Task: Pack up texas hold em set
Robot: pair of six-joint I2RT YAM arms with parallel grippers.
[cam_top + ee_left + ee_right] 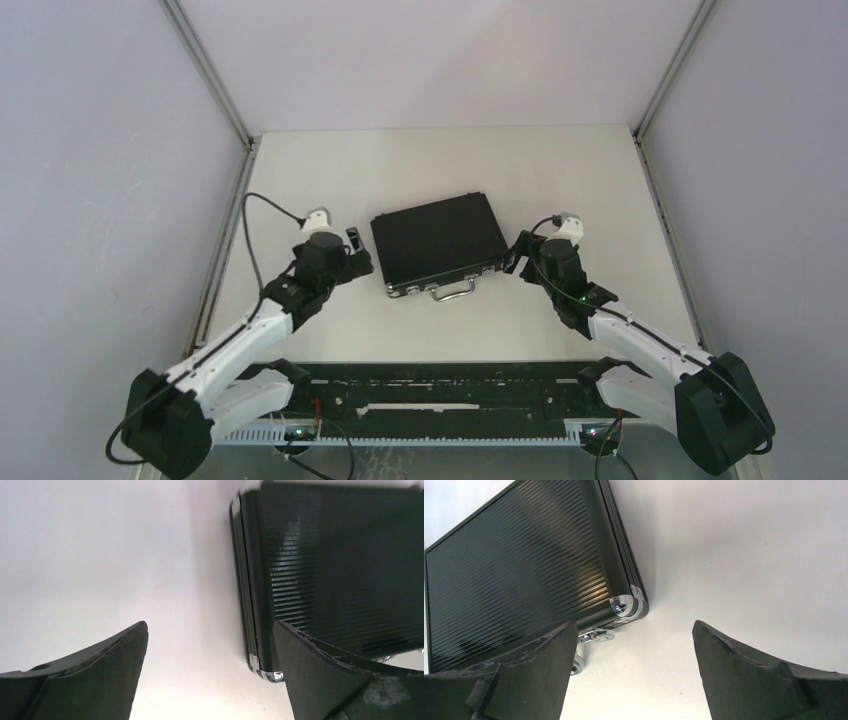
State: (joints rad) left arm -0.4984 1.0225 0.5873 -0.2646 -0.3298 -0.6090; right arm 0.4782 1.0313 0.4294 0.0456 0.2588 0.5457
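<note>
Reaching forward from their bases at the near edge, both arms angle inward over the white table (400,160). The left gripper (357,252) sits just beside the left side of the small black briefcase (440,240), its jaws spread wide with nothing between them. In its wrist view one finger (320,675) overlaps the case's near corner; whether they touch cannot be told. The right gripper (518,255) is near the case's right front corner, likewise wide open and empty. The briefcase lies flat and closed between the two grippers, its silver handle (453,291) facing the arms. A chrome corner cap (624,604) and a latch (596,636) show in the right wrist view.
</note>
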